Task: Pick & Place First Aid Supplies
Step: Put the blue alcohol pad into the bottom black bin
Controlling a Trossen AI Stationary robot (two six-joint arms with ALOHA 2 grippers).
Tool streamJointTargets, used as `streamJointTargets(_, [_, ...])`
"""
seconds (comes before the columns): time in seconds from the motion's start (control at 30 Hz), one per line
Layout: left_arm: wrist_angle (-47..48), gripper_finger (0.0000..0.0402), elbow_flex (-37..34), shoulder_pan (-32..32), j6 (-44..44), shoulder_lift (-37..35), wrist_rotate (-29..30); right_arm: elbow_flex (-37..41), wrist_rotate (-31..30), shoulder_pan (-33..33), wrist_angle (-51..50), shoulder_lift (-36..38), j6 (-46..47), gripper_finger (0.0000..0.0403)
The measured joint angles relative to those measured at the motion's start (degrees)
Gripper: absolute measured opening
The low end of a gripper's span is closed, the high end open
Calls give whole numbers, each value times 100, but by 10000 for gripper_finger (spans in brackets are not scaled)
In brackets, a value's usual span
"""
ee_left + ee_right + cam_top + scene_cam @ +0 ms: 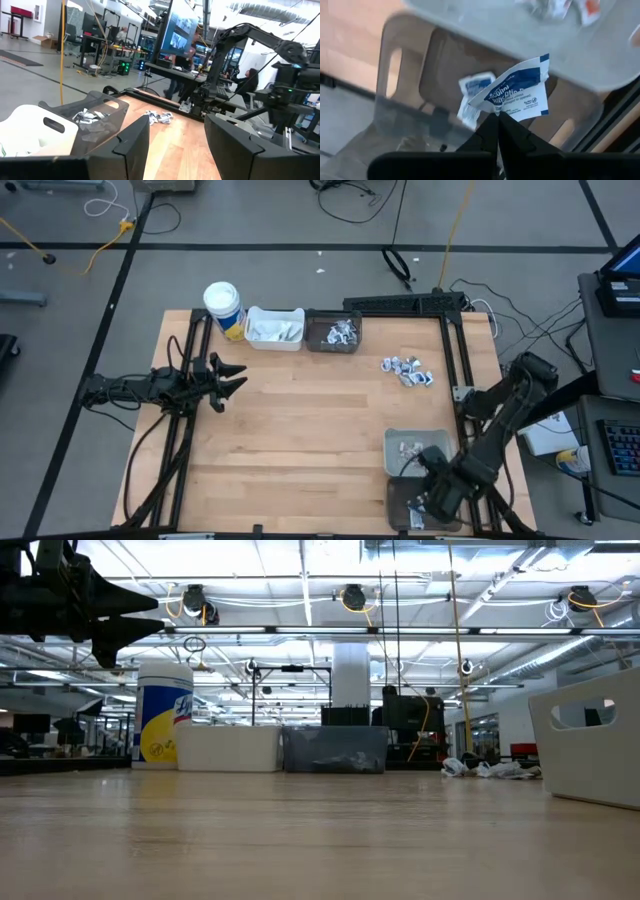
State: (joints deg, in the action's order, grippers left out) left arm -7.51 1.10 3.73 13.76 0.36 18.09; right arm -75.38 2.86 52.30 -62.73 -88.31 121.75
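A loose heap of small white and silvery first aid packets [405, 370] lies on the table toward the far right; the left wrist view shows the heap [160, 117] too. My right gripper [432, 498] hangs over a dark bin [400, 505] at the near right corner, shut on a blue-and-white packet [517, 95]. Another packet [472, 87] lies inside that bin. Packets also lie in the grey bin [415, 442] just beyond it. At the table's left side my left gripper [228, 380] is held level above the table, open, with nothing between its fingers [131, 145]. My right gripper pinches one edge of the packet [501, 111] between its two fingertips. The fingers point steeply down from above. The packet sticks out past the fingertips, crumpled and lifted clear, over the dark bin's inside.
Along the far edge stand a white canister with a yellow band [223, 308], a white bin [273, 328] and a dark bin [333, 330], both holding packets. Black frame rails [455, 360] run along the table's left and right sides. The middle of the wooden table [300, 420] is bare.
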Motion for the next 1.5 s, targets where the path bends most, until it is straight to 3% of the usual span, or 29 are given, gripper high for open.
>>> streamJointTargets(0.27, [-2,196,0,-2,0,2,0,-575,21,347,101,-579,351,0])
streamJointTargets(0.5, [-1,196,0,-1,1,1,0,-360,32,304,668,-829,-2,8])
streamJointTargets(0.8, [-2,196,0,-1,0,2,0,666,45,212,2125,-886,-37,72])
streamJointTargets(1.07, [0,196,0,-1,0,1,0,788,251,173,2298,-880,-121,147])
streamJointTargets(1.27, [-2,196,0,0,0,2,0,762,261,-61,1825,-542,-294,180])
streamJointTargets(1.5, [-2,196,0,0,0,2,0,737,145,-751,510,327,-974,171])
